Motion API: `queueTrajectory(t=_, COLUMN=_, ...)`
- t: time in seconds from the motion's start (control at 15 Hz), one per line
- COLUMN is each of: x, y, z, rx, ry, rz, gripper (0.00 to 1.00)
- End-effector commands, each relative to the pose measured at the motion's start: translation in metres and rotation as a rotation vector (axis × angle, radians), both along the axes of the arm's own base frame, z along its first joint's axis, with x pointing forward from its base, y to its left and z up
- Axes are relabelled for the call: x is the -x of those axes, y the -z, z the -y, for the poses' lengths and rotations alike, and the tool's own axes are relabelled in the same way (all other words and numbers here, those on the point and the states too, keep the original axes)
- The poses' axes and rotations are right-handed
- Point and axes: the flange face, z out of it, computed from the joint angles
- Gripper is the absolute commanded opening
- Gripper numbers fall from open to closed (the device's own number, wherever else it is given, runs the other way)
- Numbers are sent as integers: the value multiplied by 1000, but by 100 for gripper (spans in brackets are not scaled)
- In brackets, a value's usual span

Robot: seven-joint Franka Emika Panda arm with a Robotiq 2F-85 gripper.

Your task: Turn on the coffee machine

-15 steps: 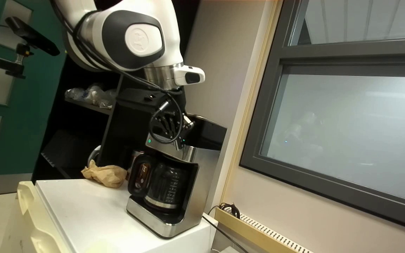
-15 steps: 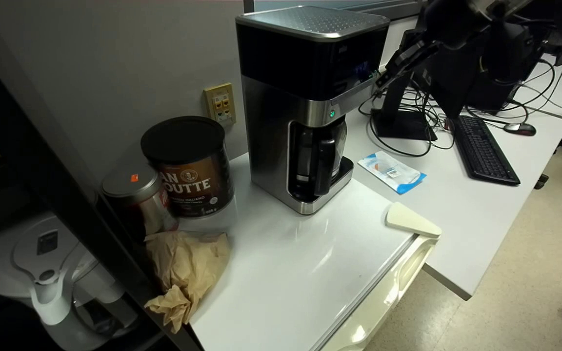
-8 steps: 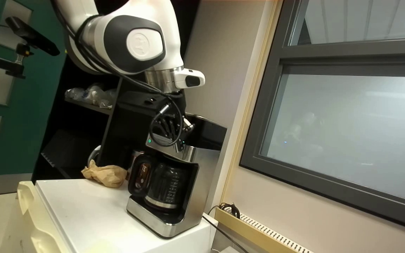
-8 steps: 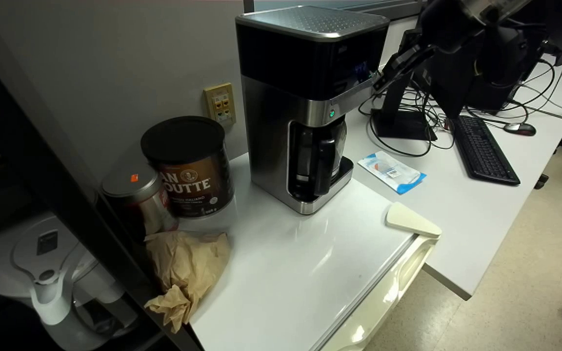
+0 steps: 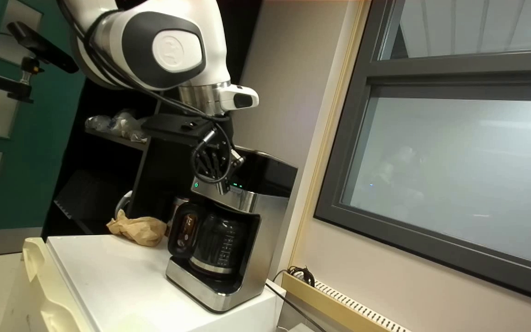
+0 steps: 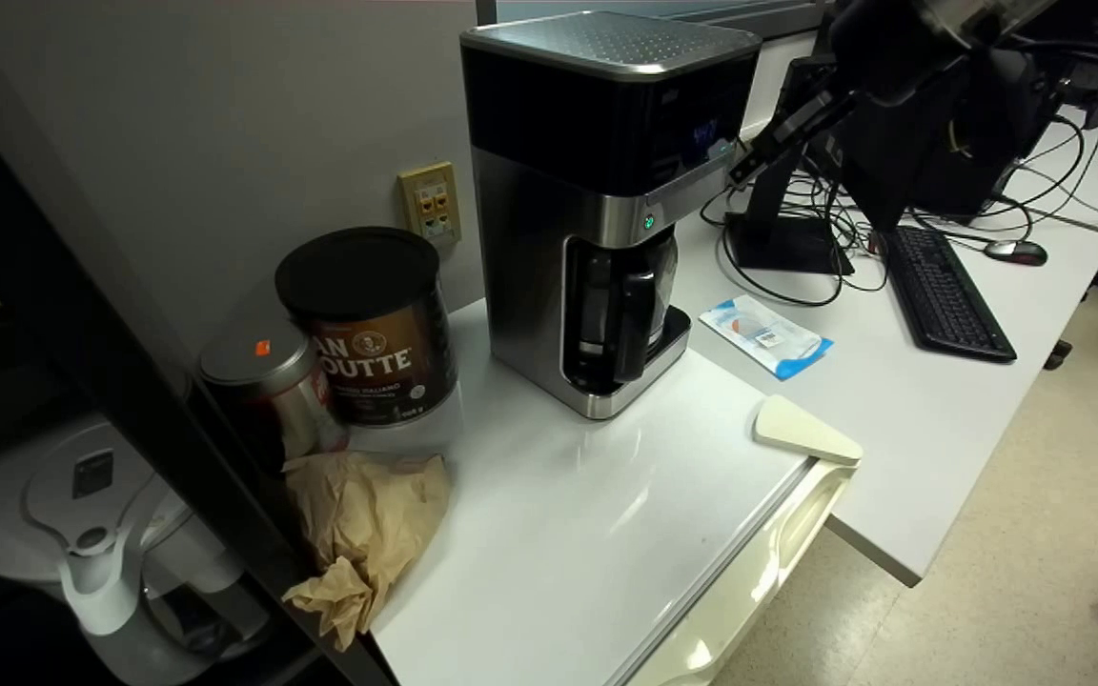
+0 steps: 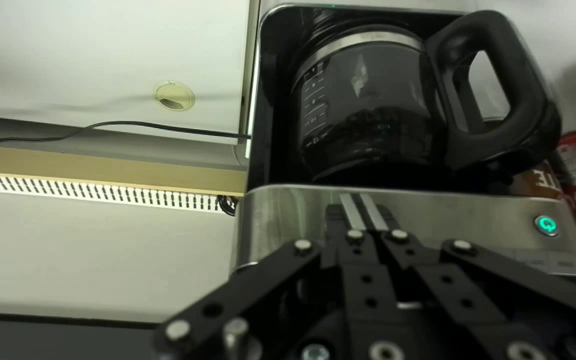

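Observation:
The black and silver coffee machine (image 5: 272, 230) stands on a white cabinet top, also seen in an exterior view (image 6: 530, 267) and the wrist view (image 7: 278, 215). Its dark glass carafe (image 7: 368, 105) sits inside. A round button on the silver front band glows green (image 7: 546, 225); it also shows in both exterior views (image 5: 196, 184) (image 6: 648, 221). A blue display is lit on the black upper front. My gripper (image 7: 361, 212) is shut and empty, its fingertips before the silver band, left of the button in the wrist view. The gripper also shows in both exterior views (image 5: 222, 188) (image 6: 740, 167); contact cannot be told.
A crumpled paper bag (image 6: 368, 534), a large coffee can (image 6: 358, 324) and a smaller can (image 6: 268, 391) stand beside the machine. A wall and window are behind it. A desk with a keyboard (image 6: 949, 295), cables and a monitor adjoins the cabinet.
After a slight dip, the arm and shut gripper have moved left and slightly up in an exterior view, along the machine's front. More of the small green display lights shows beside the fingers.

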Motion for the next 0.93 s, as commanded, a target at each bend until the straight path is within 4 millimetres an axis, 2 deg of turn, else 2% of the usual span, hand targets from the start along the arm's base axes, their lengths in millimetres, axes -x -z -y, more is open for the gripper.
queueTrajectory(t=0.0, x=41, y=-10, z=-8, rx=26, ry=-75, rz=-4, gripper=3)
queueTrajectory(t=0.47, x=94, y=-2, z=-5, rx=44, ry=-114, rz=-85, gripper=1)
queueTrajectory(t=0.87, x=127, y=1, z=0, rx=54, ry=-140, rz=-107, gripper=1)
